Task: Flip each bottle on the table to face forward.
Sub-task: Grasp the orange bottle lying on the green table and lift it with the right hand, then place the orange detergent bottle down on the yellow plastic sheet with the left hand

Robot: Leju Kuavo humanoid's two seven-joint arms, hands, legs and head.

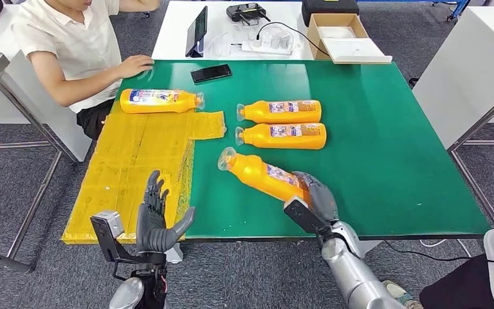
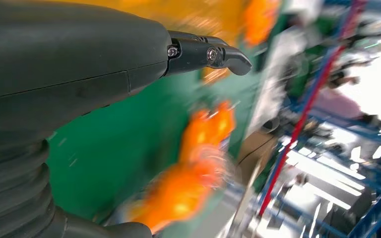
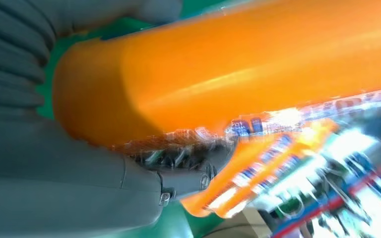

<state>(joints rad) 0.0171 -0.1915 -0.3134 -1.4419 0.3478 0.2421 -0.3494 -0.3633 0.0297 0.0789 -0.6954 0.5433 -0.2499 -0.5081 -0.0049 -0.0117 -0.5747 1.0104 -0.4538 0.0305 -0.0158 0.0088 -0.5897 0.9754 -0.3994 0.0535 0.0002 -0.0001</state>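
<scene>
Head view: the right hand (image 1: pixel 315 195) grasps the base of a tilted orange bottle (image 1: pixel 260 172) at the desk's (image 1: pixel 386 161) six o'clock; three more bottles lie toward twelve. The left hand (image 1: pixel 156 219) hovers, fingers released. Right wrist view: fingers (image 3: pixel 178 178) wrap the bottle (image 3: pixel 238 64).

A robot test lab or workshop is suggested: a green-covered surface (image 1: pixel 386 161) is set on grey carpet (image 1: pixel 13 187) among plain white tables (image 1: pixel 180 32) with metal legs. On the white tables a tablet (image 1: pixel 197 31), a power strip with cables (image 1: pixel 267 44) and an open cardboard box (image 1: pixel 344 35) are laid out. Blue metal racking (image 2: pixel 327 74) is seen, blurred, in the left wrist view.
</scene>
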